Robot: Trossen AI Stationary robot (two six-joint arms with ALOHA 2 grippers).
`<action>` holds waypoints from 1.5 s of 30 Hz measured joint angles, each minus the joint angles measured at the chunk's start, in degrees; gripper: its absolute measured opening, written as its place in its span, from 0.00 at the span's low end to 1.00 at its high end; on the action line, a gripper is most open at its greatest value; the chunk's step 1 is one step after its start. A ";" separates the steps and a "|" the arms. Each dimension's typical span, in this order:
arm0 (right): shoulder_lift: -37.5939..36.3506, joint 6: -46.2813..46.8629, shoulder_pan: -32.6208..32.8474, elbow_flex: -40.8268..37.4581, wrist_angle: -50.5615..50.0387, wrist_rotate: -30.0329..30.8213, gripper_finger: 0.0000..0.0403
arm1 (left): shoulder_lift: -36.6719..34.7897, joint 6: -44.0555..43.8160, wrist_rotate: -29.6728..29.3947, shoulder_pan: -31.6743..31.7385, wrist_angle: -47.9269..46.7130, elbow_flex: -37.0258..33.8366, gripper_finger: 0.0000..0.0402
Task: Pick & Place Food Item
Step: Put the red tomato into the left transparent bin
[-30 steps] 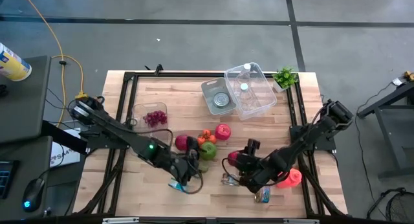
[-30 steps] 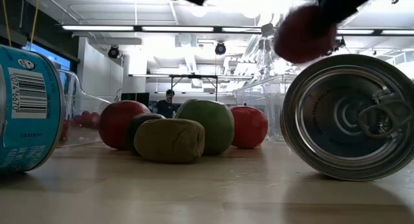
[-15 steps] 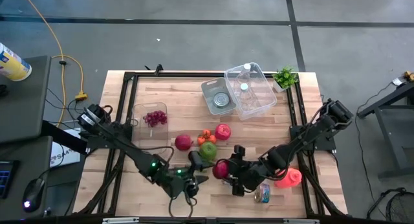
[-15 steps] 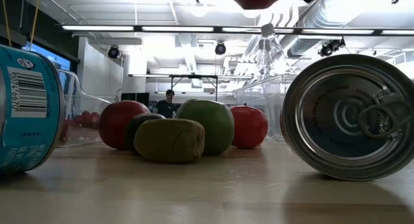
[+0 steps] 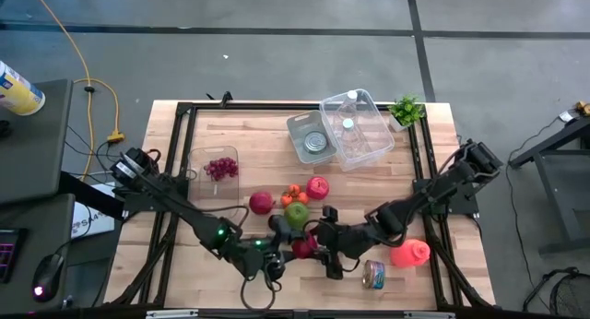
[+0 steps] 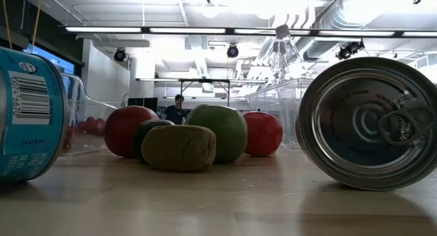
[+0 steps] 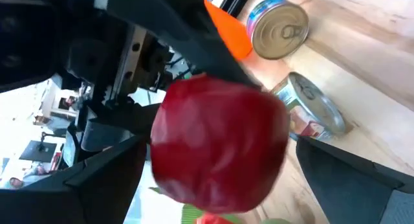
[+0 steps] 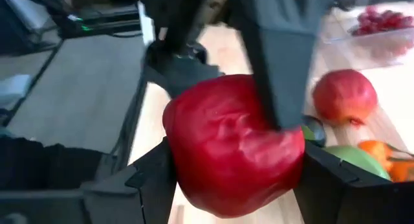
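Observation:
A round red food item (image 5: pixel 303 248) hangs over the near middle of the table with my right gripper (image 5: pixel 313 246) shut on it; it fills the right wrist view (image 8: pixel 233 143). My left gripper (image 5: pixel 280 255) faces it from the table's left, open, with a finger on each side of the item (image 7: pixel 220 146). One left finger (image 8: pixel 278 68) crosses in front of the item in the right wrist view. Neither gripper shows in the low view. My right gripper pinches the red item by two opposite sides (image 8: pixel 178 156) between its two fingers (image 8: pixel 152 185). The fingers come from the table's right, slanting a little downward. The item is lifted clear of the table. My left gripper: I cannot tell whether its fingers touch the item.
Just behind lie a green apple (image 5: pixel 296 214), a red apple (image 5: pixel 261 203), small orange fruit (image 5: pixel 292 192) and a pink fruit (image 5: pixel 318 186). Two cans (image 7: pixel 278 30) (image 7: pixel 310 114) and an orange thing (image 5: pixel 412 253) lie near right. Grapes in a clear tub (image 5: pixel 219 168) sit left, clear bins (image 5: pixel 355 125) far.
My right gripper has carried the red item up, out of the low view, and toward the table's left, tipping closer to level. My left gripper has moved toward the near edge and rolled, so its open fingers now flank the item.

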 joint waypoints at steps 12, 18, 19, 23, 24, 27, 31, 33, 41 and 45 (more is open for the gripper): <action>0.00 0.24 -0.42 0.00 0.37 0.69 0.57 | 0.00 0.62 5.39 0.36 1.25 0.00 0.97; 0.02 0.32 -1.53 0.00 0.40 0.32 0.57 | 0.00 0.57 4.91 0.35 2.02 0.00 0.94; 0.02 0.32 -1.58 0.00 0.38 0.32 0.57 | 0.00 0.57 4.92 0.35 2.02 0.00 0.92; 0.05 0.31 -1.76 0.00 0.38 -0.16 0.57 | -0.02 0.59 4.38 0.35 2.12 0.00 0.80; 0.07 0.31 -1.77 0.00 0.38 -0.42 0.57 | -0.02 0.57 4.31 0.35 2.13 0.00 0.77; 0.07 0.30 -1.77 0.00 0.43 -0.86 0.57 | -0.04 0.39 4.25 0.35 2.08 0.00 0.66; 0.07 0.14 -1.77 0.00 0.45 -1.33 0.58 | -0.04 -1.21 4.05 0.33 1.98 0.00 0.60; 0.07 0.09 -1.75 0.00 0.43 -1.92 0.59 | -0.04 -2.11 3.12 0.31 1.93 0.00 0.60; 0.07 -5.23 -2.26 0.00 0.14 -6.36 0.77 | -0.04 -14.62 1.27 -0.46 1.95 0.00 0.60; 0.07 -7.33 -2.51 0.00 -0.28 -4.42 0.83 | -0.04 -16.60 0.76 -0.86 1.59 0.00 0.60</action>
